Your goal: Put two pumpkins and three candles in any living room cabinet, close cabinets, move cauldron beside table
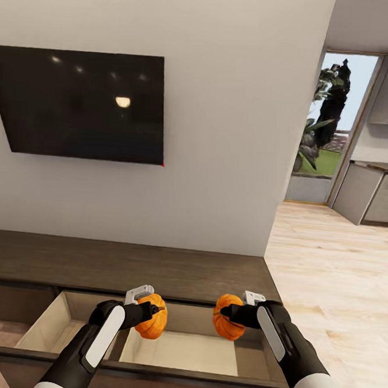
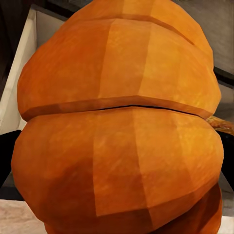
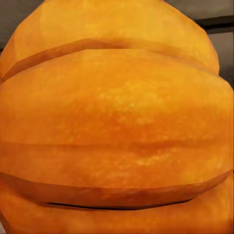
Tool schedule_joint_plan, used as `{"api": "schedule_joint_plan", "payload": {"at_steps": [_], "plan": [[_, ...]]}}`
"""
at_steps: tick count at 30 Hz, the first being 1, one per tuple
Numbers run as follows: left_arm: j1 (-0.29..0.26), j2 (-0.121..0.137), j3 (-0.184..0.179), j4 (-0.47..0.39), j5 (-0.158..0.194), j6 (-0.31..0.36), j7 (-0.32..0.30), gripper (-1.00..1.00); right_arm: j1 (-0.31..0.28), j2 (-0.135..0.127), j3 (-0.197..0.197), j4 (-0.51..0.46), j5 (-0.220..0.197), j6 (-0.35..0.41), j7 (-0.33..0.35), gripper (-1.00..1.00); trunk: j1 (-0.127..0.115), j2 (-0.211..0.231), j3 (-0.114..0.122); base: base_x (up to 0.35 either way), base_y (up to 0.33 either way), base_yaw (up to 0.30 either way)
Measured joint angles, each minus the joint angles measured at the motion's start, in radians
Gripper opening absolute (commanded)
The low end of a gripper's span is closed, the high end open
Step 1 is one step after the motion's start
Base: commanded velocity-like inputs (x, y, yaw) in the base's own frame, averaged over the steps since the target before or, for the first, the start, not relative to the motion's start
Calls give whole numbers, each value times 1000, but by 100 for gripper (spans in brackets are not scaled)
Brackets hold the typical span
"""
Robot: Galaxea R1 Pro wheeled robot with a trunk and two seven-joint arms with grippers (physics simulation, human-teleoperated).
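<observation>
Two bright-orange ribbed pumpkins hang over the pulled-out drawer [image 1: 181,350] of the low dark-brown cabinet [image 1: 124,267]. My left gripper [image 1: 149,314] is shut on the left pumpkin [image 1: 152,317], whose orange skin looms close in the left wrist view [image 2: 117,122]. My right gripper [image 1: 230,318] is shut on the right pumpkin [image 1: 226,318], seen very close in the right wrist view [image 3: 117,126]. Both pumpkins are held above the drawer's pale inside, clear of its floor. The fingertips are partly visible against the pumpkins.
A black TV [image 1: 78,103] hangs on the grey wall above the cabinet. To the right, light wood-plank floor [image 1: 334,269] runs toward a glass door [image 1: 334,123] and grey kitchen units [image 1: 372,193]. The drawer's dark front edge [image 1: 139,369] lies just before my arms.
</observation>
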Motion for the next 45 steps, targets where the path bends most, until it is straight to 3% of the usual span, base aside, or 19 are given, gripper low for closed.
{"api": "schedule_joint_plan", "payload": {"at_steps": [5, 45], "plan": [[0, 0, 0, 0, -1, 0, 0, -100, 0, -1, 8, 5, 1, 8, -3, -100, 0, 0, 0, 0, 0, 0], [0, -1, 2, 6, 0, -7, 0, -100, 0, -1, 11, 1, 8, 26, -5, -100, 153, -280, -125, 0, 0, 0]]}}
